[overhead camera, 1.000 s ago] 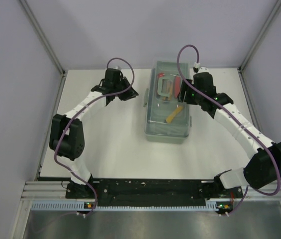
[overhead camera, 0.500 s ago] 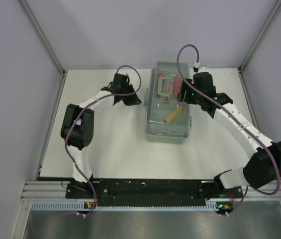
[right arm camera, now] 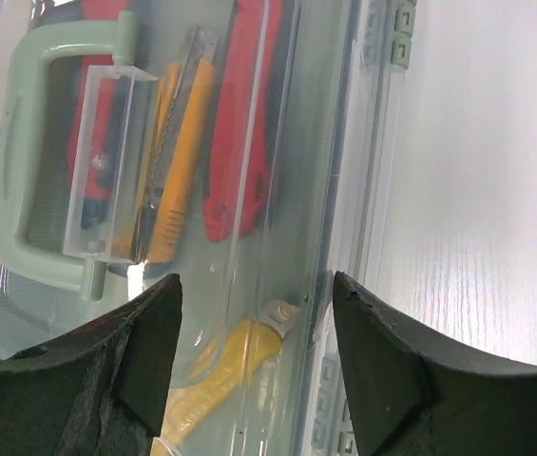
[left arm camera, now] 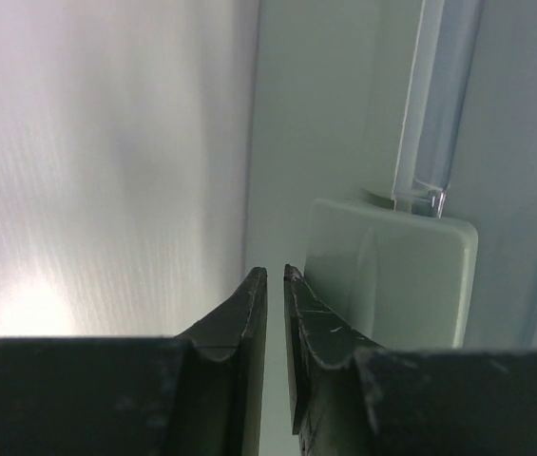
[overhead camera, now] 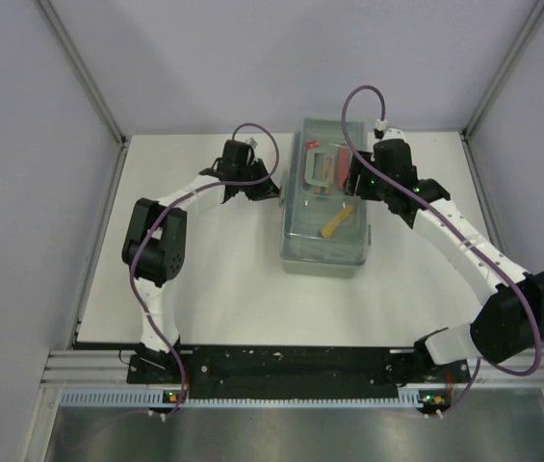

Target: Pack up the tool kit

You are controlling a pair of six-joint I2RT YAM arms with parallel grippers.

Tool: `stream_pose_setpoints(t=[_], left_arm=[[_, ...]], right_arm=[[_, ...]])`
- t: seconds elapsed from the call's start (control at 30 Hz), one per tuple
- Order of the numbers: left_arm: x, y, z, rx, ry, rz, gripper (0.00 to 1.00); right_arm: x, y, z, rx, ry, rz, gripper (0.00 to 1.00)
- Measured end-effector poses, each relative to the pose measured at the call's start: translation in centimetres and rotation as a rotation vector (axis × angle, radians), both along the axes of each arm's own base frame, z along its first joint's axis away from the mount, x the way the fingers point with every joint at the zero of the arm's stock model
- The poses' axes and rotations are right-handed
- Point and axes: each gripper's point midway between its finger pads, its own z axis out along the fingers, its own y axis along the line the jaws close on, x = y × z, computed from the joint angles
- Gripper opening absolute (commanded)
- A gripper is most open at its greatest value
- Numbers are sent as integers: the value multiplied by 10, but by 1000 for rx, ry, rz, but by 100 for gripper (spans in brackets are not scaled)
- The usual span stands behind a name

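Top view: the tool kit [overhead camera: 325,197] sits at centre frame, slightly toward the upper right, on the white table [overhead camera: 223,289]. Its translucent lid is down and tools are visible through it. Change over the last second: the left gripper [overhead camera: 270,189] comes in from the upper left and now sits close beside the box's left wall, its jaws narrowing on the way. Left wrist view: the tips are almost together, with only a slit between and nothing in it, just beside the grey-green latch tab [left arm camera: 392,266] at lower right. The right gripper [right arm camera: 254,285] is unchanged: jaws apart, hovering over the lid's right edge, with the handle [right arm camera: 30,161], yellow knife [right arm camera: 178,161] and red-handled pliers [right arm camera: 244,123] under the lid. Judgement: the contents are packed, and the left arm is lining up to press the latch. Contact cannot be confirmed.
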Motion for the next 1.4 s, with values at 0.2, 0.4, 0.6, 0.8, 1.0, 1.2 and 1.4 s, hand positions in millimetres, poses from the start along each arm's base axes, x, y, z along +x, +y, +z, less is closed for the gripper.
stream_pose_setpoints(t=[0.2,0.4,0.6,0.8,1.0,1.2,1.4], left_arm=[[1,-8,-6,-49,-15,-42,16],[-1,-13,-10,-97,-42,-76,16],[-2,-15,-10,-125,-70,-89,13],[0,-16,-8,-129,-100,-102,11],[-1,-21,-11,-86,-143,-131,9],[1,-25,-13,-26,-198,-154,8],[3,-23,-14,17,-198,-130,11]], right_arm=[[1,0,0,0,-1,0,62],[1,0,0,0,-2,-1,61],[1,0,0,0,-3,-1,61],[2,0,0,0,-3,-1,61],[3,1,0,0,-5,-3,61],[3,1,0,1,-7,-3,61],[4,1,0,0,-8,-4,62]])
